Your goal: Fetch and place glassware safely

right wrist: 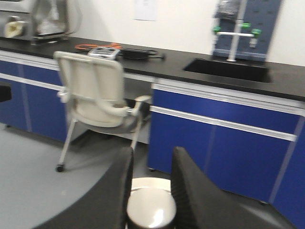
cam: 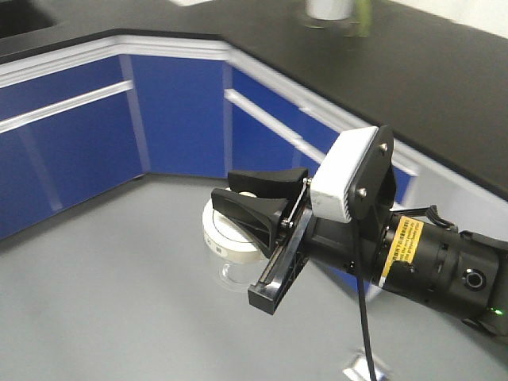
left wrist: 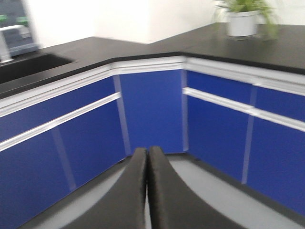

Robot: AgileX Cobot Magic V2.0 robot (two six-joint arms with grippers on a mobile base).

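Two black fingers of the right gripper (cam: 225, 189) are clamped on the glass jar (cam: 232, 275), just below the middle of the front view. The jar is small and clear, with a wide, round, cream-white lid (cam: 224, 232) on top. A small cream bit shows between the fingers, and it looks like the lid's knob (cam: 248, 193). The jar hangs in the air above the grey floor (cam: 95, 302). In the right wrist view the lid sits at the bottom middle, with one black finger close on each side. I cannot tell just which part of the jar the fingers press on.

The right arm (cam: 432, 258) comes in from the lower right of the front view. It has a white box (cam: 345, 175) on top and a yellow label (cam: 402, 248) on its side.

The left gripper (left wrist: 147, 152) shows at the bottom middle of the left wrist view. Its two fingers are pressed together with nothing between them.

Blue cabinets (cam: 175, 111) with white strips run across the top of the front view, under a black counter (cam: 413, 71). A white pot with a green plant (left wrist: 242, 23) stands on the counter at the upper right of the left wrist view. A pale chair (right wrist: 93, 90) stands at the left of the right wrist view. A sink (right wrist: 226, 70) with a tap (right wrist: 233, 38) is at the upper right there.
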